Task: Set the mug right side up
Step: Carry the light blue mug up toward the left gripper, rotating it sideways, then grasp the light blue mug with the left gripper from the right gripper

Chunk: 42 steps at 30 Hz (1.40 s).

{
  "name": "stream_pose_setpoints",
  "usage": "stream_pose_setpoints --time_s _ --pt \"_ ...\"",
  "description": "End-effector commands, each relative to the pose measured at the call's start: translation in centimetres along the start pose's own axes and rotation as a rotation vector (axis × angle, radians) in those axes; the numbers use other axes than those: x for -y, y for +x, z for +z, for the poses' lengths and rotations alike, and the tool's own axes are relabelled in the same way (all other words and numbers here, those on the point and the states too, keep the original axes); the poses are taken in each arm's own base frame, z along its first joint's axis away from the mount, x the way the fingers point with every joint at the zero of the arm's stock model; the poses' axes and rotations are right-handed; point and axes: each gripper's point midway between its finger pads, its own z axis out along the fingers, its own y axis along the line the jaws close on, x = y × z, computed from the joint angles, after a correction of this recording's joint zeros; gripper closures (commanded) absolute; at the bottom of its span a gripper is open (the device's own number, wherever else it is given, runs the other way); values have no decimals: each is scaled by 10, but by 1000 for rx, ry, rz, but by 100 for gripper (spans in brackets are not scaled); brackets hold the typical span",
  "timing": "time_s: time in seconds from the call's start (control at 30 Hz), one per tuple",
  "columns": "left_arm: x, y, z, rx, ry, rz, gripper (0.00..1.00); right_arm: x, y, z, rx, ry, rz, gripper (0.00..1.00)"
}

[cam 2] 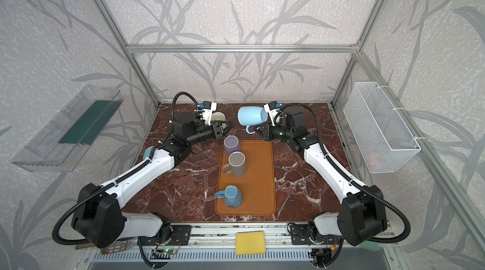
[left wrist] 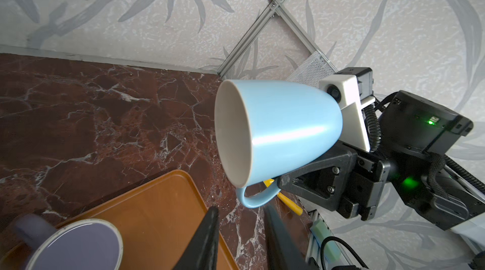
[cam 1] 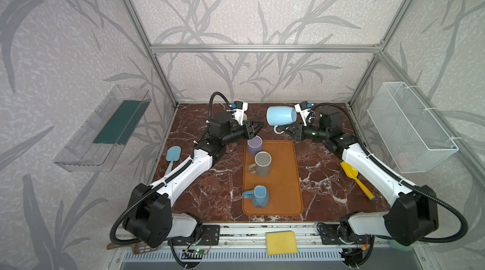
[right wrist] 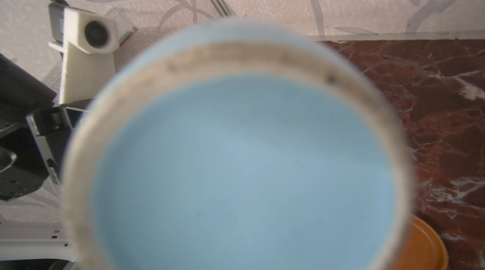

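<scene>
1. My right gripper [left wrist: 282, 180] is clenched on the handle of the light blue mug [left wrist: 283, 134]. The mug hangs on its side in the air over the far end of the table [cam 1: 210, 190], behind the tray [cam 1: 288, 176]. Its mouth faces my left arm and its handle is underneath.
2. In both top views the mug's body and handle hide most of that pinch; only the left wrist view shows it plainly.
3. In the right wrist view the mug's blurred base fills nearly everything, and my own jaws there are out of sight.
4. My left gripper [left wrist: 241, 229] stands parted and empty, its fingers cut off at the picture's edge.
5. It is well higher than the purple mug [cam 1: 254, 145]; they do not touch.
6. A yellow tool [left wrist: 288, 201] shows only in bits behind the handle.
7. A white cup [cam 2: 219, 117] is mostly hidden behind my left wrist camera.
</scene>
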Motion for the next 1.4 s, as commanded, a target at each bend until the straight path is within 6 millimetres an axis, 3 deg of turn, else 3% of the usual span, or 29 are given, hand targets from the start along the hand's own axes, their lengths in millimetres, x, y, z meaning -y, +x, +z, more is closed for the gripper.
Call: stream_pose_setpoints --time_s 0.0,0.5,0.77,1.37 --pt "25 0 3 -10 143 -8 68 -43 -49 -12 126 -143 -116 100" --pt "51 -6 6 -26 303 -24 68 -72 -61 -18 147 -299 -117 100" --pt "50 -6 8 -34 297 -25 68 -81 -65 -22 155 -350 -117 100" --pt "76 -13 0 -32 428 10 71 -97 -53 -21 85 -503 -96 100"
